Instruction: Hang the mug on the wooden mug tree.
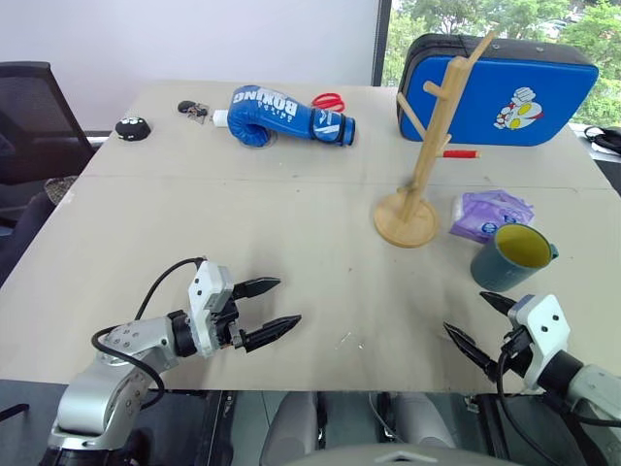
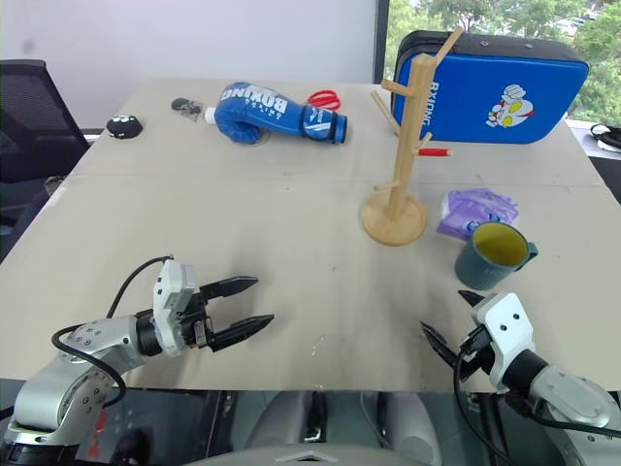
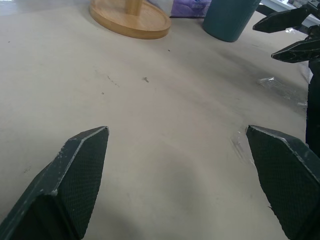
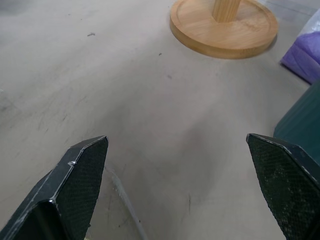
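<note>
The teal-blue mug (image 1: 510, 256) with a yellow inside stands upright on the table at the right, handle (image 1: 551, 252) toward the right. The wooden mug tree (image 1: 427, 155) stands just left of and behind it, with bare pegs on its slanted post and a round disc base (image 1: 406, 222). My right gripper (image 1: 477, 325) hovers open near the table's front edge, a little in front of the mug, nothing between its fingers. My left gripper (image 1: 275, 308) is open and empty over the front left of the table, far from both.
A purple packet (image 1: 490, 213) lies behind the mug beside the tree's base. At the back are a blue boxing glove (image 1: 281, 116), red scissors (image 1: 330, 101), a blue pad (image 1: 505, 92) and small dark items (image 1: 133, 127).
</note>
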